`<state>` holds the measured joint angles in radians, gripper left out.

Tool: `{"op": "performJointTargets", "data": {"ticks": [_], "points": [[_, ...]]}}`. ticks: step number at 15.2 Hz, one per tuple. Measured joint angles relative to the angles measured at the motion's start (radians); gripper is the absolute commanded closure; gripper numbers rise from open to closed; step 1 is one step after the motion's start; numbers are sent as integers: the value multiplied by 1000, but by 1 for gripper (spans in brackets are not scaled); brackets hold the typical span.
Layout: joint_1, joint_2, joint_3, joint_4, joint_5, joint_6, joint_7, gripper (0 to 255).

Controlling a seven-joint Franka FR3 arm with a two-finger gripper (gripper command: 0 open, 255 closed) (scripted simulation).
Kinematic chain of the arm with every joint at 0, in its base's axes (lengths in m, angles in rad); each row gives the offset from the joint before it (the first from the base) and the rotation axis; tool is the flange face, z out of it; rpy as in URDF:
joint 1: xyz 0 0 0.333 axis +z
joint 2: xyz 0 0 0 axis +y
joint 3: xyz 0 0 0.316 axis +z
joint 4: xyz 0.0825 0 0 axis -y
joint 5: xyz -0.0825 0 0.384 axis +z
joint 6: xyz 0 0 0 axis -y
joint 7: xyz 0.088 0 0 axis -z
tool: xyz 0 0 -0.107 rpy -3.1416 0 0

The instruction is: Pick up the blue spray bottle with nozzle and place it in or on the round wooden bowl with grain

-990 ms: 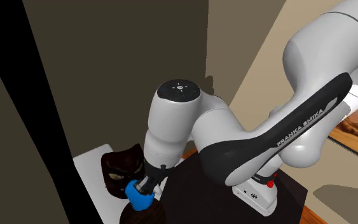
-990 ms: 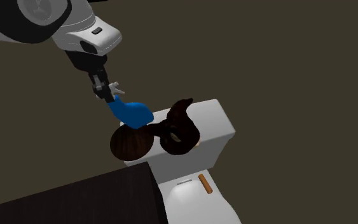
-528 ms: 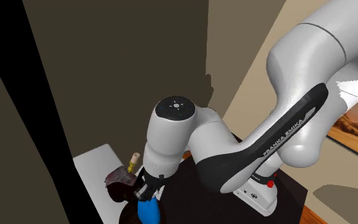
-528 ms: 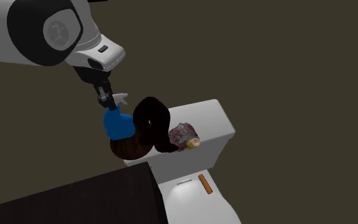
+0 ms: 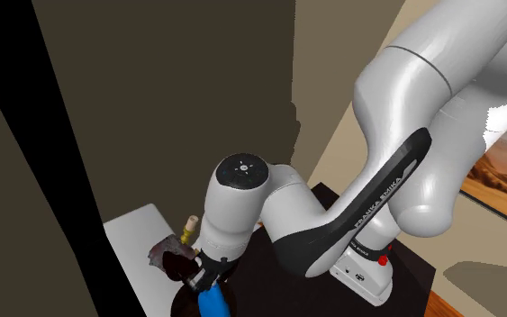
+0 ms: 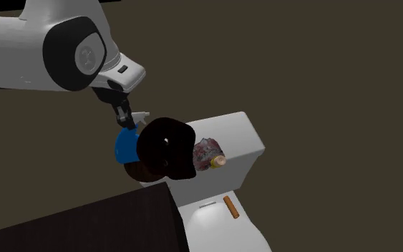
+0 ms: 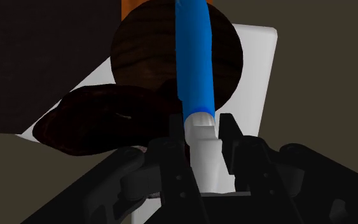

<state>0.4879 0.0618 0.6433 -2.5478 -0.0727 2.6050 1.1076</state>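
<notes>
Hanging over the round wooden bowl [image 7: 142, 54], the blue spray bottle [image 7: 193, 57] is clasped at its white nozzle [image 7: 204, 153] by black fingers [image 7: 229, 133]; released, it may topple onto the dark object [image 7: 101, 118] beside the bowl.

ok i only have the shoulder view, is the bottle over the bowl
observer: yes, in the wrist view the bottle hangs right across the bowl.
operator: claw got it properly
observer: the claw is shut on the white nozzle, a finger on each side.
operator: anything in the way
observer: a dark brown thing overlaps the bowl's edge beside the bottle; can't tell if they touch.
</notes>
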Motion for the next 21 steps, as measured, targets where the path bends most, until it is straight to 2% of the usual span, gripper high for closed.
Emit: {"op": "performJointTargets", "data": {"ticks": [4, 5, 11, 16, 21], "points": [[1, 4, 0, 1, -5, 3, 4, 255], [0, 3, 0, 1, -4, 2, 3, 0], [-1, 6, -2, -2, -5, -1, 3, 0], [1, -134, 14, 8, 144, -122, -103, 0], [2, -145, 11, 16, 155, -141, -112, 0]]}}
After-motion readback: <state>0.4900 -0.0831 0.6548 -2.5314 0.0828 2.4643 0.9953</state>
